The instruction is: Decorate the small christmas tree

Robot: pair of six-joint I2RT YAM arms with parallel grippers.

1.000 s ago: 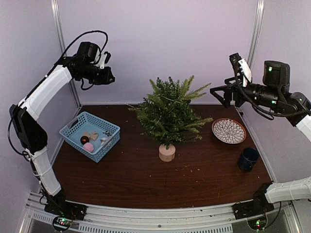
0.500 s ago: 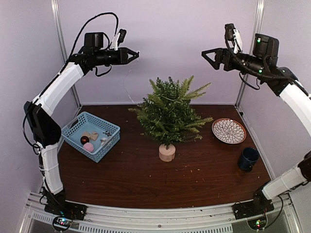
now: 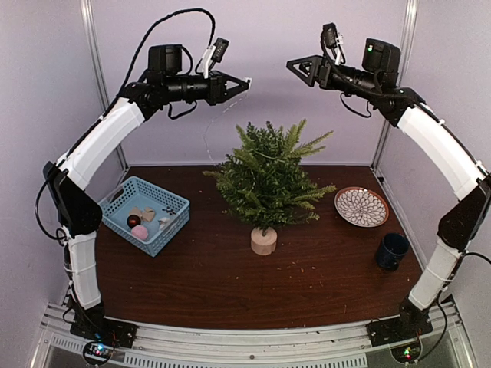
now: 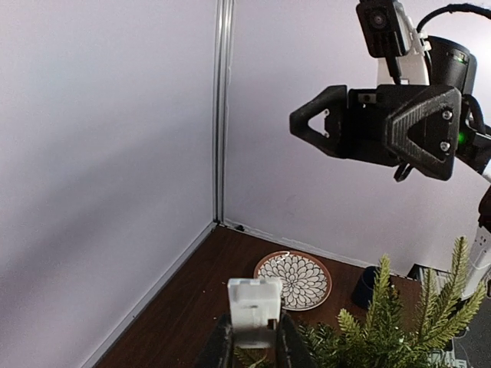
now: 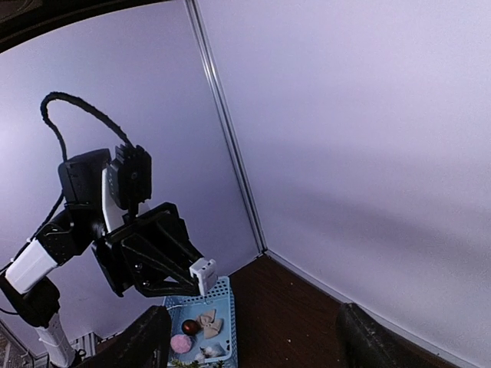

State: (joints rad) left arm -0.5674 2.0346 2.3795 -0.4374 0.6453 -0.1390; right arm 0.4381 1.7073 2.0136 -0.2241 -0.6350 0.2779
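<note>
The small christmas tree stands upright on its round pale wooden base at the middle of the dark wooden table. Its bushy green branches spread out to all sides.

In the top view, a blue plastic basket sits on the table at 9 o'clock from the tree, well apart from it. It holds a dark red ball, a pink ball and a few pale pieces too small to make out. At 3 o'clock lies a round plate with a white petal pattern, and at 4 o'clock, nearer the front edge, stands a dark blue mug.

Both arms are raised high above the tree, their tips pointing at each other but apart. The left gripper is at 11 o'clock from the treetop, its fingers pinched almost together on a small white block that sticks out past the fingertips. The right gripper is at 1 o'clock, its jaws spread wide with nothing between them.
</note>
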